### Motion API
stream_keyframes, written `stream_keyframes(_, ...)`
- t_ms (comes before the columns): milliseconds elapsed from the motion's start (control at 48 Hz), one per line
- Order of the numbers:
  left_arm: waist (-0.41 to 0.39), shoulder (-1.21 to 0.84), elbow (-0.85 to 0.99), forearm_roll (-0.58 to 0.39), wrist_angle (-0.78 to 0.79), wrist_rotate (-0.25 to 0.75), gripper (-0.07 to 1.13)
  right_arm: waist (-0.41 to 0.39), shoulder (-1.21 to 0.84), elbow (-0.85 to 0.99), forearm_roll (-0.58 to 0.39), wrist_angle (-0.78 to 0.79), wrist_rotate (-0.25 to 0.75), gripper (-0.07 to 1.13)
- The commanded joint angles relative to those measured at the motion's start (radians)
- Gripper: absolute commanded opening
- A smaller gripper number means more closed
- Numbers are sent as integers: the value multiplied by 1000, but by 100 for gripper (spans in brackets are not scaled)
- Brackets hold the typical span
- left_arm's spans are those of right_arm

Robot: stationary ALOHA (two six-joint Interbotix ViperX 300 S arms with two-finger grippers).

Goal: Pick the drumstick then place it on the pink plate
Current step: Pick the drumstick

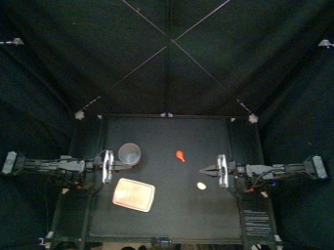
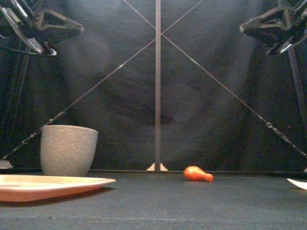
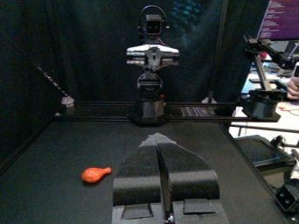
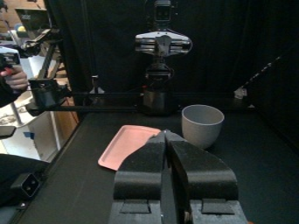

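Drumstick: orange-red drumstick [image 1: 182, 155] lies on its side on the counter [image 1: 183, 210], behind and to the right of the pink plate [image 1: 133, 193], apart from it. Nothing is touching it.
Pink plate: flat, and I see nothing lying on it.
Step in hand: the pick, not yet begun. Neither arm is over the drumstick.
Right gripper: right gripper [image 1: 217, 173] is to the right of the pink plate, up off the counter, jaws pressed together, holding nothing. It looks the closer of the two to the drumstick.
Left gripper: left gripper [image 1: 113, 169] is just behind the pink plate's left corner, also raised, clenched and empty.
How I'd do it: release the jaws first. Come straight down over the thick end and close across its width, since the thin end may slip. Lift well up before crossing to the pink plate, then lower near its middle before letting go.
Grey cup: tall grey cup [image 1: 129, 151] stands just behind the pink plate. I would keep the carry path in front of it.
Pale toy: small pale toy [image 1: 202, 185] is to the right of the pink plate, in front of the drumstick, and I can't identify it.
Surface: black and flat, so the drumstick shows up well.
Room: black curtains [image 1: 78, 59] close the back and sides.
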Motion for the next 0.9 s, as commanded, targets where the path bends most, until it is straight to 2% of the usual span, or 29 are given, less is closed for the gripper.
stream_keyframes(21, 17, 14, -11, -3, 8, 0, 12, -28, 35, -8, 8, 0, 6, 6)
stream_keyframes(229, 21, 14, -11, -3, 9, 3, 10, -141, 183, -32, 44, 40, 26, 7)
stream_keyframes(375, 29, 14, -9, -3, 9, 2, 10, -236, 318, -84, 110, 130, 26, 7)
stream_keyframes(479, 32, 14, -8, -2, 9, 3, 10, -278, 407, -126, 150, 201, 26, 7)
stream_keyframes(625, 32, 14, -2, 0, 9, 5, 10, -296, 526, -186, 192, 281, 26, 10)
stream_keyframes(771, 32, 14, 5, 0, 9, 5, 10, -299, 655, -252, 218, 333, 28, 28)
stream_keyframes(896, 31, 14, 8, 0, 9, 3, 11, -314, 764, -314, 255, 353, 29, 58)
